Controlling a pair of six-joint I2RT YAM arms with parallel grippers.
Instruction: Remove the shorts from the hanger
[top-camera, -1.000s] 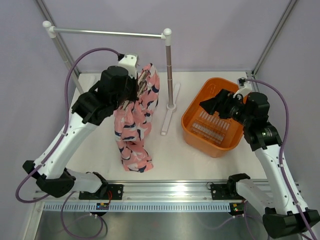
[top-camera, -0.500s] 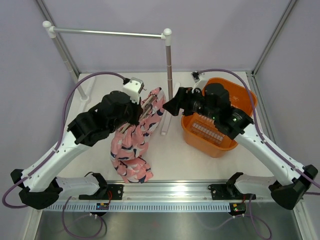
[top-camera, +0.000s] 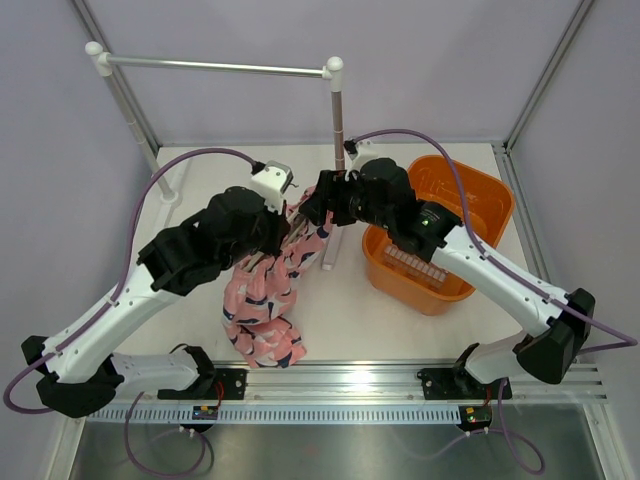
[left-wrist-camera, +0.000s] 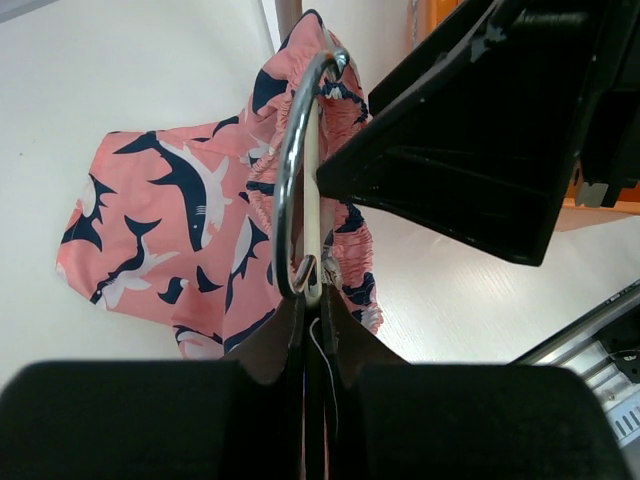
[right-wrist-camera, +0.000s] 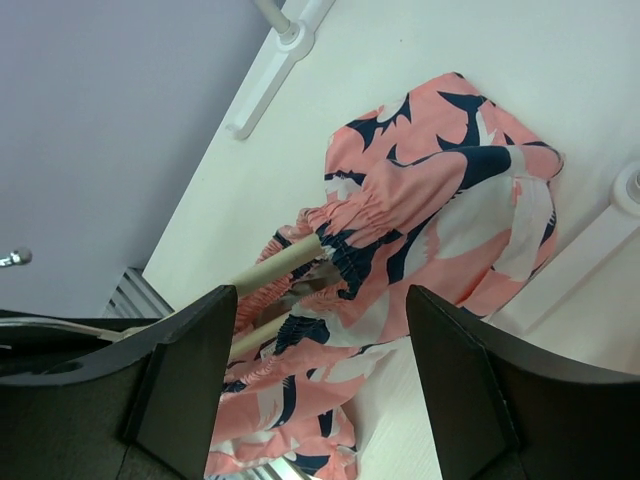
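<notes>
The shorts (top-camera: 262, 305) hang from the hanger (left-wrist-camera: 311, 215), left of the worktop's (top-camera: 400, 320) middle. Their gathered waistband is bunched around the pale bar. The pink cloth with its navy and white print drops in a loose column, and its lower end appears to rest in folds on the worktop near the front edge.

The hanger is held up off the surface. Its metal hook (left-wrist-camera: 287, 170) curves over the bar in the left wrist view. The left end effector (left-wrist-camera: 315, 325) is clamped shut at the foot of that hook, carrying both hanger and shorts.

The right end effector (right-wrist-camera: 320, 297) sits just beside the top of the garment, coming from the right. Its fingers are spread wide, and the waistband and one end of the bar show between them. Whether either finger touches the cloth cannot be told.

Just behind both end effectors stands the post of a grey rail stand (top-camera: 339, 130). An orange basket (top-camera: 497, 190) sits on the right side of the worktop, under the right arm.
</notes>
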